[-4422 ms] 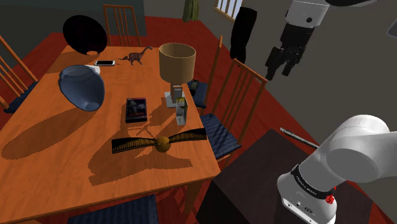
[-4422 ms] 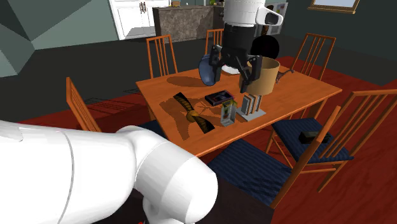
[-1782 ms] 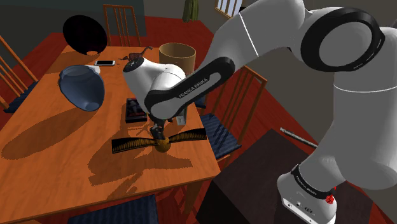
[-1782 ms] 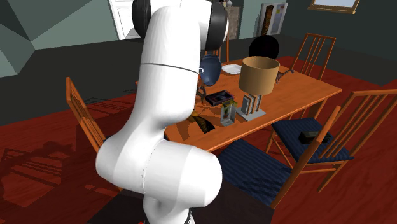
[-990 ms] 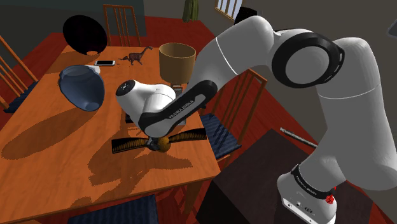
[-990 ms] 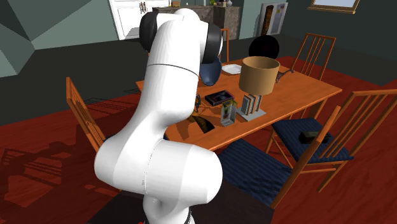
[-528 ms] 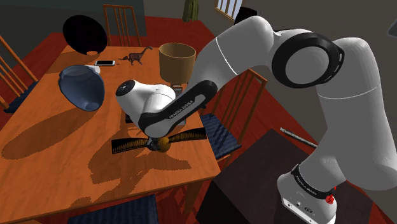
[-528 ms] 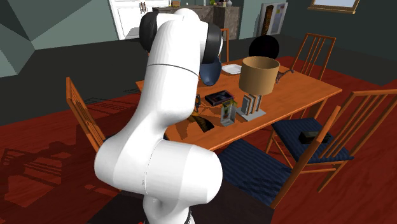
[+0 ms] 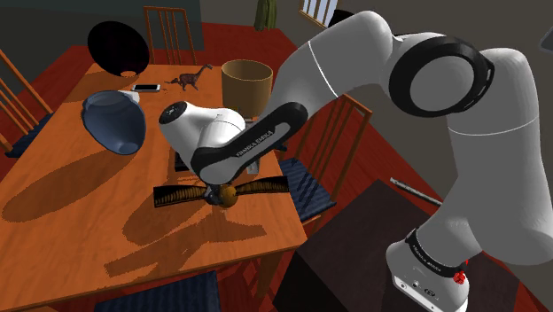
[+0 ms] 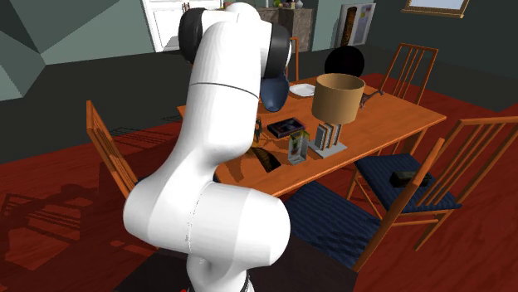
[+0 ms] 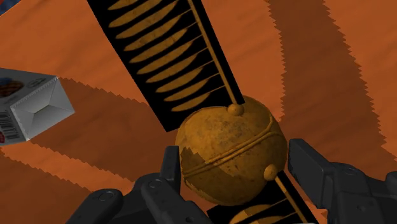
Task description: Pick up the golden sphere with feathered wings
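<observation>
The golden sphere (image 9: 229, 196) has two long black wings with gold feathers (image 9: 182, 193) sticking out to either side. It hangs a little above the orange table (image 9: 71, 204), with its shadow on the wood below. My gripper (image 9: 223, 191) comes down on it from above and is shut on it. In the wrist view the sphere (image 11: 230, 151) sits clasped in my gripper (image 11: 232, 167), between the black fingers (image 11: 170, 167), and one wing (image 11: 168, 57) stretches away from it. In the second exterior view the arm hides the sphere; a wing tip (image 10: 266, 159) shows.
On the table stand a lamp with a tan shade (image 9: 245, 84), a tipped blue vase (image 9: 115, 120), a dark box (image 10: 285, 127), a small bottle (image 10: 297, 148), a phone (image 9: 146, 88) and a dinosaur figure (image 9: 188, 80). A white box (image 11: 32, 108) lies close by. Wooden chairs (image 9: 332, 133) ring the table.
The sphere and its wings have risen slightly off the table with my gripper, and the shadow now lies apart below them. The fingers stay shut on the sphere.
</observation>
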### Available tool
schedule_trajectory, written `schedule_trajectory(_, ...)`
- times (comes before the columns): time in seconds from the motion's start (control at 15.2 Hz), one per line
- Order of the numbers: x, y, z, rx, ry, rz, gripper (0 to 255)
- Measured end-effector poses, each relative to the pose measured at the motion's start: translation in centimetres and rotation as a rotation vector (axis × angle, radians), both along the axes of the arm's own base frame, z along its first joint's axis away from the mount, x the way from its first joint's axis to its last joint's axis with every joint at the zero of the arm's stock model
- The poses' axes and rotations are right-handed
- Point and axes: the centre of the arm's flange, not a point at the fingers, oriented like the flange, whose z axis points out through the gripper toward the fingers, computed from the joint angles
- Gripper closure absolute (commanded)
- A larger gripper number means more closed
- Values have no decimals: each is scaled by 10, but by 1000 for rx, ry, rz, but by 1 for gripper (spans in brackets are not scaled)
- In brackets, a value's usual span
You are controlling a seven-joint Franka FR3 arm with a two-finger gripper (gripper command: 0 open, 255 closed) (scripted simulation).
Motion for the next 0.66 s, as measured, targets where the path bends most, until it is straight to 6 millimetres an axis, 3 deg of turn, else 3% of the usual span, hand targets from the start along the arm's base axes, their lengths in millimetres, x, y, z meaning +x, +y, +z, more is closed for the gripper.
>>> schedule_trajectory(0.66,-1,1,50,0,0,0,255)
